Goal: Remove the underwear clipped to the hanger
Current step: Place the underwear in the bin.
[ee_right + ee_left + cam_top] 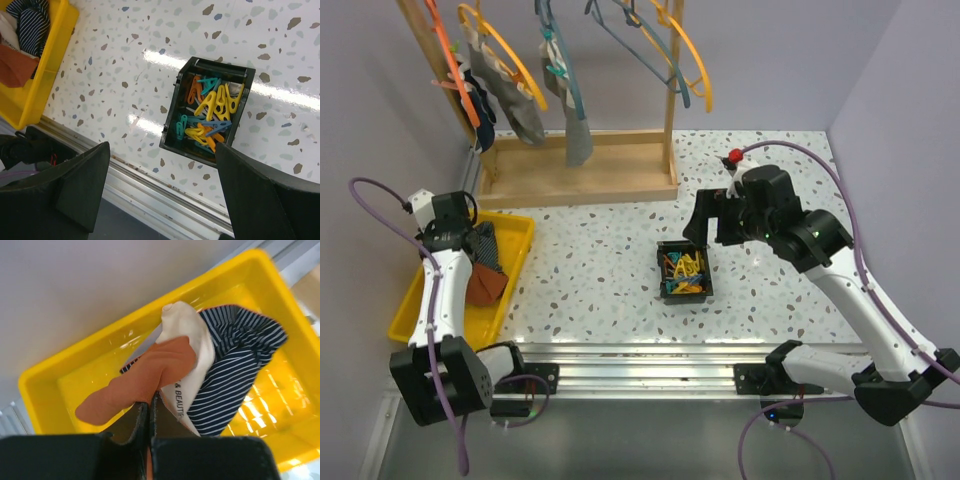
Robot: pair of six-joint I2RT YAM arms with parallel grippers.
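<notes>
At desk's left edge, left gripper [149, 412] is clamped on rust brief [145, 375] over tray [45, 385], likely to drop it there. Mid-desk, right gripper [161, 150] has jaws apart over clip box [220, 70], probably for clip drop-off. Other briefs [525, 110] hang clipped on hangers [505, 45], far-left.

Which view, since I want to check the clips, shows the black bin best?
The right wrist view: it looks down into the black bin from close, individual colourful clips distinct. The top external view shows it small, mid-table; the left wrist view misses it entirely.
</notes>
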